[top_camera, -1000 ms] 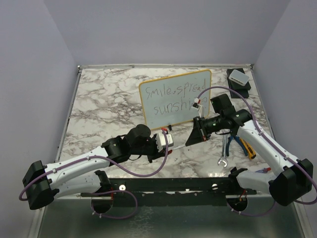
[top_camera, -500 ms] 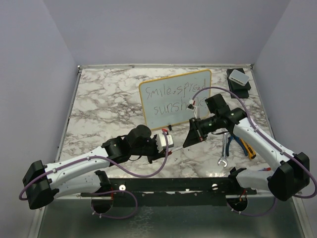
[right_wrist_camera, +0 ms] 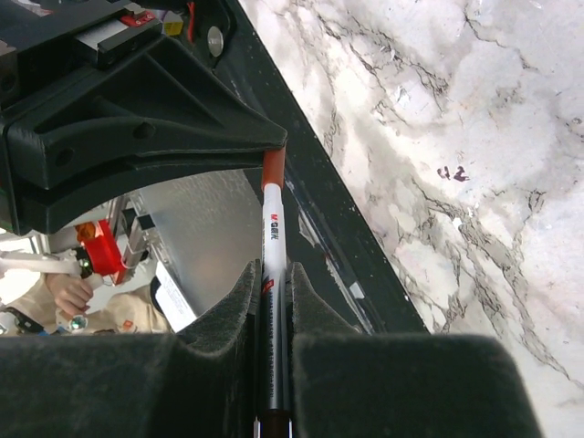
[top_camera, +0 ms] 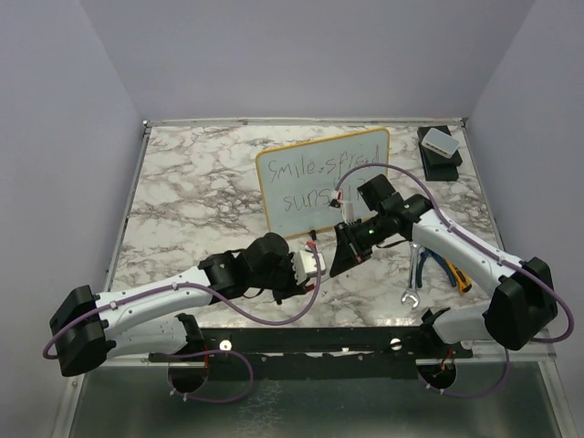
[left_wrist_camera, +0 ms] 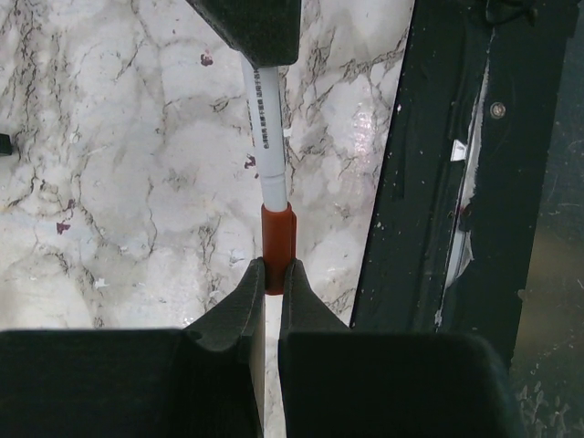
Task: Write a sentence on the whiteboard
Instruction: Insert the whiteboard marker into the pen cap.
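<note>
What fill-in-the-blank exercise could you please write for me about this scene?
1. The left claw is shut on the ____ cap of the marker.
2. The right claw grips that marker's ____ barrel.
3. The sentence on the whiteboard begins with the word ____.
4. The wrench lies beside the ____ arm.
Missing words: red; white; smile; right.

whiteboard (top_camera: 290, 222): "smile, spre…" / "suns…", rest hidden | marker (right_wrist_camera: 274, 246): print too small to read
</note>
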Controlling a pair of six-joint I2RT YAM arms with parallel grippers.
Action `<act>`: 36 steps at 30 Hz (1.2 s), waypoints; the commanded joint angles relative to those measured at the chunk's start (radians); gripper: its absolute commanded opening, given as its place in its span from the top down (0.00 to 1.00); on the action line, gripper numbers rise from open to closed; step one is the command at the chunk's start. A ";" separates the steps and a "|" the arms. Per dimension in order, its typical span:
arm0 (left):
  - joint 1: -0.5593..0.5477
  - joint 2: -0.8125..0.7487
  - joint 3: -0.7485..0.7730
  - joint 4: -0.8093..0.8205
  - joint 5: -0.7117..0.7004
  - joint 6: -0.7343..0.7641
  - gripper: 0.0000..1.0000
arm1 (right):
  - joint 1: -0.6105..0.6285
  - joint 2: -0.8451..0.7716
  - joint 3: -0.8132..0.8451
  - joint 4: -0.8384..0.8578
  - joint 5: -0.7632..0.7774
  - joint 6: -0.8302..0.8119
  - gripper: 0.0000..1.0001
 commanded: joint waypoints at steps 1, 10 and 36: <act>-0.005 0.020 0.061 0.003 -0.049 -0.012 1.00 | 0.029 0.018 0.028 -0.006 0.076 0.005 0.99; -0.005 -0.039 0.033 0.062 -0.054 -0.093 1.00 | 0.037 -0.009 -0.052 0.080 0.037 0.036 0.99; -0.005 -0.079 0.033 0.133 -0.163 -0.135 1.00 | 0.186 0.047 -0.124 0.268 0.010 0.156 0.99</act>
